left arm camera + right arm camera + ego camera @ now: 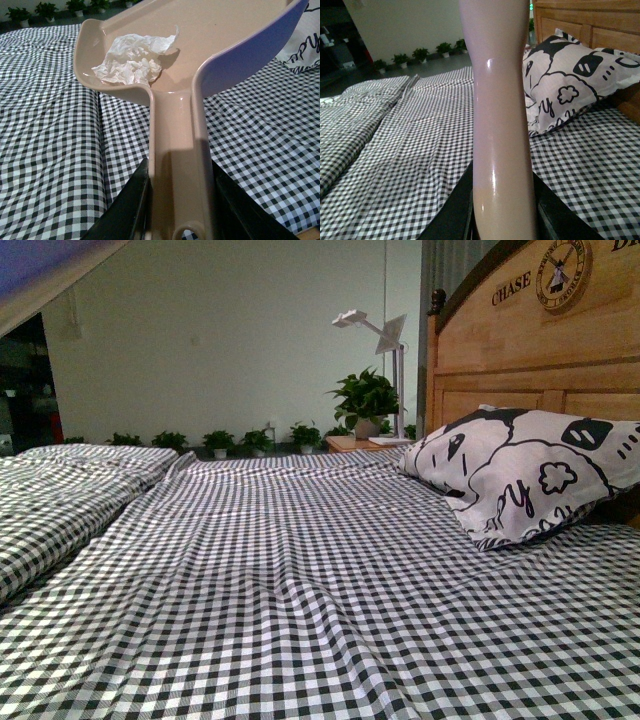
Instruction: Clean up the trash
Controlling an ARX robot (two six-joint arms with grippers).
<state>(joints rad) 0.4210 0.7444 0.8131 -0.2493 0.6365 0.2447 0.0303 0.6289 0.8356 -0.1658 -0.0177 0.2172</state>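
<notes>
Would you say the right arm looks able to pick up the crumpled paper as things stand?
Probably not: its fingers are clamped on a pink handle, and the paper lies in the dustpan that the left arm holds.

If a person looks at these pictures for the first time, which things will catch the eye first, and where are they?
The crumpled white wad of paper lies inside the pale pink plastic dustpan, whose handle sits between the left gripper jaws above the black-and-white checked bedsheet. The right gripper holds a glossy pale pink handle. A white pillow with black cartoon drawings leans against the wooden headboard on the right.
</notes>
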